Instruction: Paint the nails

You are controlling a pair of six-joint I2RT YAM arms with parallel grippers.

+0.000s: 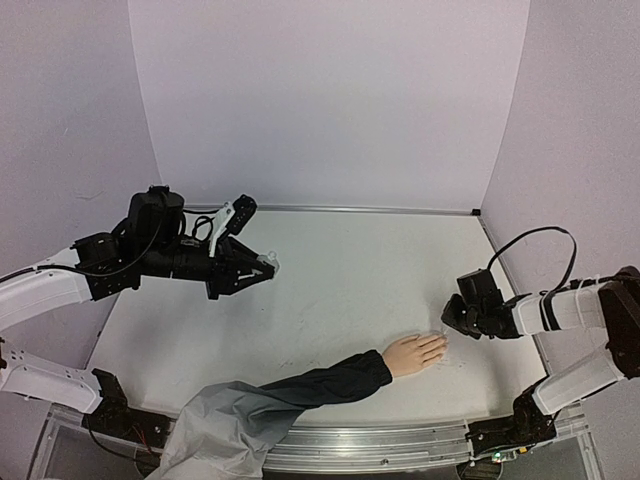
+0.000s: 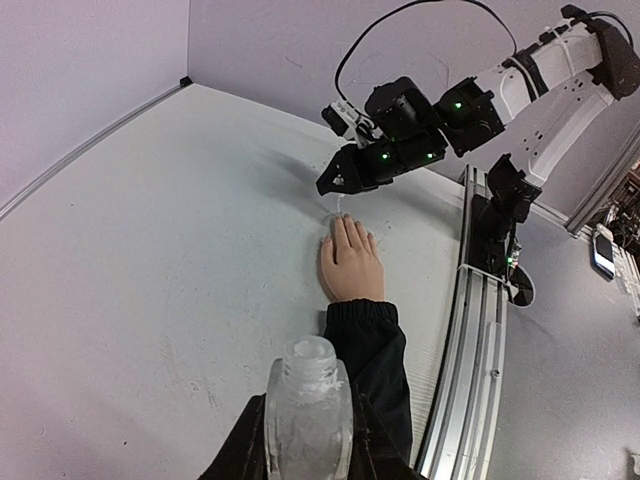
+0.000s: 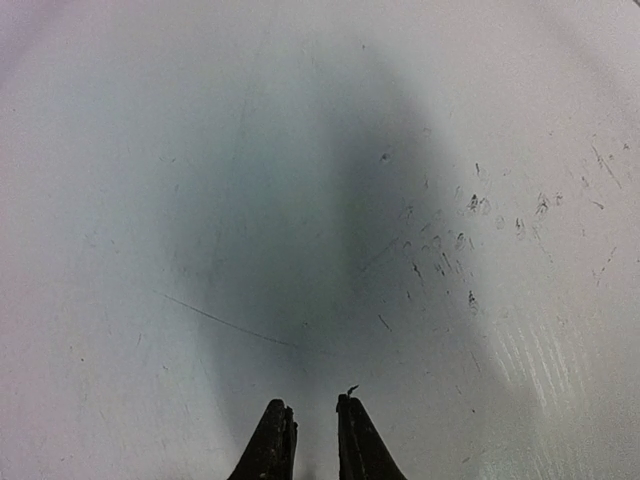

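The pale mannequin hand (image 1: 415, 352) (image 2: 352, 265) lies palm down near the table's front edge, in a dark navy sleeve (image 1: 320, 385) (image 2: 368, 340). Its nails (image 1: 438, 345) (image 2: 345, 222) are skin-toned and barely stand out. My right gripper (image 1: 447, 322) (image 2: 333, 188) (image 3: 312, 405) hovers just past the fingertips, jaws nearly together. In the left wrist view a small clear item (image 2: 338, 207) hangs from its tips over the fingertips; the right wrist view shows only bare table. My left gripper (image 1: 265, 268) (image 2: 308, 445) is raised at the left, shut on a clear open-necked bottle (image 2: 308, 400).
A grey cloth (image 1: 220, 430) bunches over the sleeve's lower end at the front edge. A metal rail (image 1: 400, 440) (image 2: 470, 330) runs along the near side, with the arm bases on it. Lilac walls (image 1: 330, 100) enclose the white table (image 1: 350, 270) on three sides.
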